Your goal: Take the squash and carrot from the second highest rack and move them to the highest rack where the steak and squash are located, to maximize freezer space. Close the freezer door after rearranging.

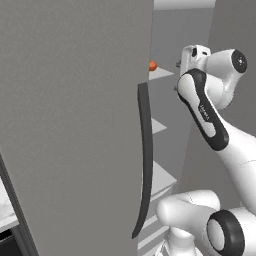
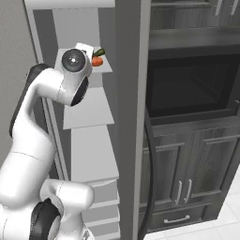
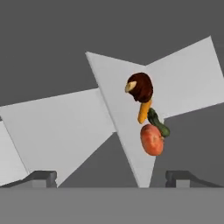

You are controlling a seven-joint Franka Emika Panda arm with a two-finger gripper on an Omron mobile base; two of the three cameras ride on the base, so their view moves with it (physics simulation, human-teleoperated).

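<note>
step: late in the rearranging, I'd judge. The carrot (image 3: pixel 144 112) already lies on the highest rack (image 3: pixel 114 94) with a dark brown steak (image 3: pixel 140 86), a green squash (image 3: pixel 158 123) and a round orange-red squash (image 3: pixel 152 140), all bunched together and touching or nearly so.
claw: released (image 3: pixel 111 178), both tips spread wide at the bottom of the hand view, nothing between them, well back from the food.
second highest rack: (image 2: pixel 89 108) looks bare from the right base view (its back part is hidden by the arm).
next move: if both items are indeed up top, pull the arm clear of the freezer (image 2: pixel 132 93) and swing the freezer door (image 1: pixel 75 125) shut, probably by pushing on its outer face or the dark handle (image 1: pixel 145 160).
in the way: the arm itself reaches into the cabinet past the door edge, so it must be out before the door moves.
around: dark wood cabinets (image 2: pixel 187 159) and a dark oven recess (image 2: pixel 192 89) to the right.
</note>
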